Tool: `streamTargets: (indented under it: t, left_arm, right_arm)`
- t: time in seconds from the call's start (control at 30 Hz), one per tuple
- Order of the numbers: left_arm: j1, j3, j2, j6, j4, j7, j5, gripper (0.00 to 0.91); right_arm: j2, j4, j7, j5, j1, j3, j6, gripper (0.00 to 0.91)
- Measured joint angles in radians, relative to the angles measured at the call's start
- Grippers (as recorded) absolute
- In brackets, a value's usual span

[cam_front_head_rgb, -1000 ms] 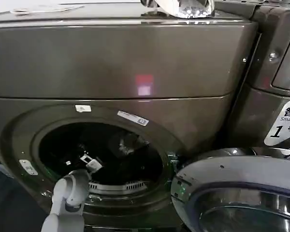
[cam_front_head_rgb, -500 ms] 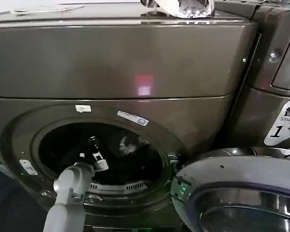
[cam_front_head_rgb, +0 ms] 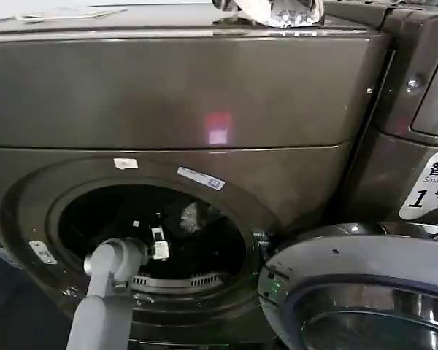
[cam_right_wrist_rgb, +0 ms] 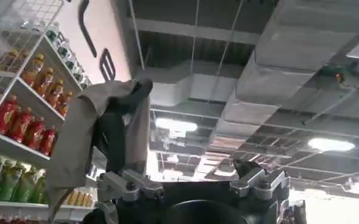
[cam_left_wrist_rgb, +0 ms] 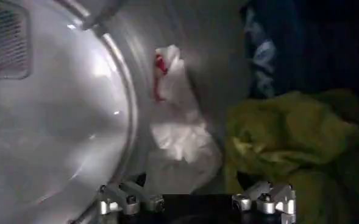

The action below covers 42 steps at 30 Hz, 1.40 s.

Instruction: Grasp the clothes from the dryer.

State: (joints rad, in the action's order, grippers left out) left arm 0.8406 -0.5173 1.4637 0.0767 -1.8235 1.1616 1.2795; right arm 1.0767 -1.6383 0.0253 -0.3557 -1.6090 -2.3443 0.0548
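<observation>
inside the dryer (cam_front_head_rgb: 168, 95) drum, open left gripper (cam_left_wrist_rgb: 197, 204) faces white and yellow-green clothes (cam_left_wrist_rgb: 240, 137); door (cam_front_head_rgb: 358, 292) stands aside.

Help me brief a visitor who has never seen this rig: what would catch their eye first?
The dryer spans the head view, its door swung open to the right and the left gripper reaching into the dark drum. Inside, the left wrist view shows the yellow-green cloth beside the white cloth with red marks.
</observation>
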Motion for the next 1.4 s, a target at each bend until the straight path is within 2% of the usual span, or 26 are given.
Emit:
streamTargets:
  t: [0.47, 1.4]
  left_arm:
    - [-0.044, 0.021, 0.006, -0.048, 0.054, 0.133, -0.008, 0.907]
    - [-0.112, 0.044, 0.007, -0.036, 0.225, 0.18, -0.037, 0.907]
  right_arm:
    - [0.007, -0.012, 0.0, 0.001, 0.003, 0.009, 0.001, 0.907]
    - [0.005, -0.015, -0.001, 0.021, 0.019, 0.027, 0.002, 0.907]
